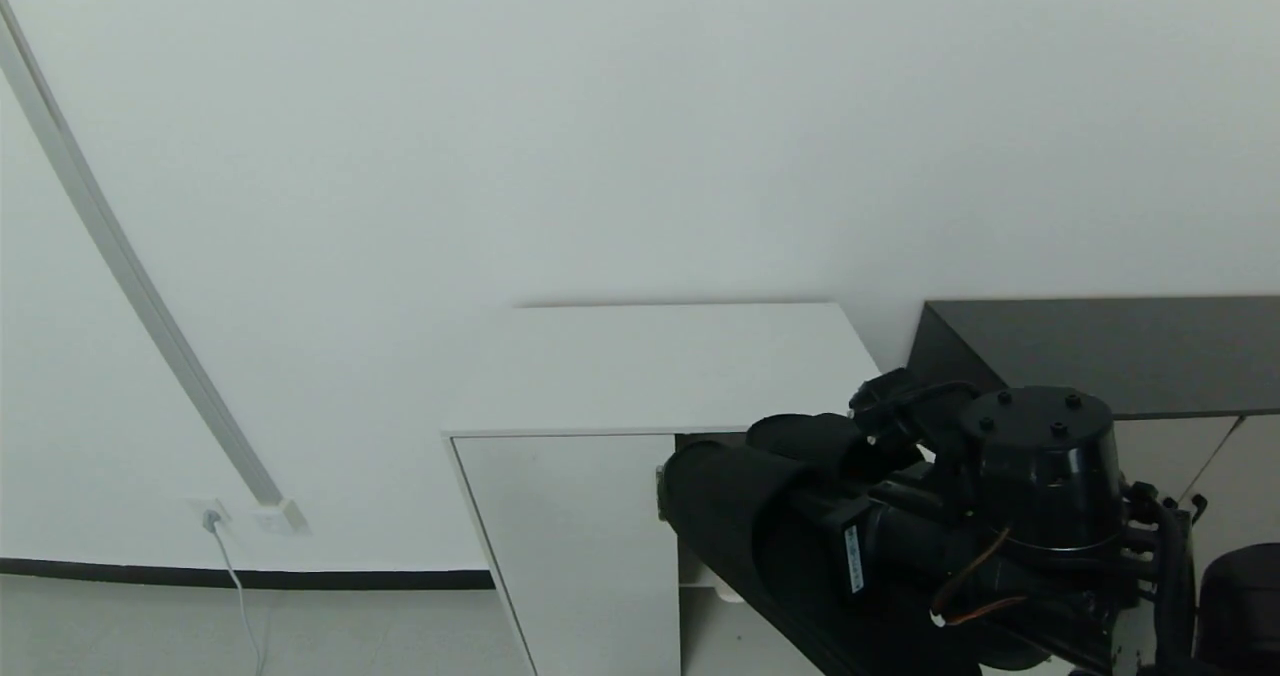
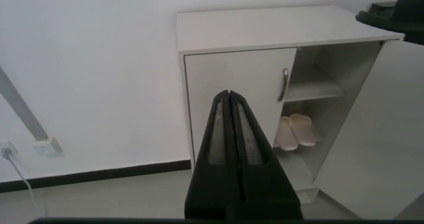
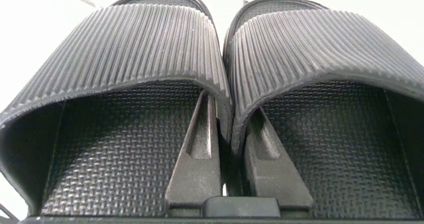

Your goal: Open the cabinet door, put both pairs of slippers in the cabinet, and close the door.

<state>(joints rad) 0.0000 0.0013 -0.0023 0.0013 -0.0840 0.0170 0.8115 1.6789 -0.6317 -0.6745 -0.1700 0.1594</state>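
Note:
The white cabinet (image 1: 650, 366) stands against the wall with its left door (image 2: 232, 85) closed and its right door (image 2: 371, 131) swung wide open. Inside, a pair of cream slippers (image 2: 295, 131) lies on the lower shelf. My right gripper (image 3: 230, 108) is shut on the adjoining inner walls of a pair of black ribbed slippers (image 3: 159, 58). It holds them side by side, and they hang (image 1: 740, 496) in front of the cabinet's open right half. My left gripper (image 2: 229, 98) is shut with nothing in it, some way back from the cabinet and facing the closed door.
A dark low cabinet (image 1: 1100, 351) adjoins the white one on the right. The upper shelf (image 2: 315, 88) inside is bare. A wall socket with a cable (image 1: 212, 518) and a slanted conduit (image 1: 130, 276) lie to the left, above open floor.

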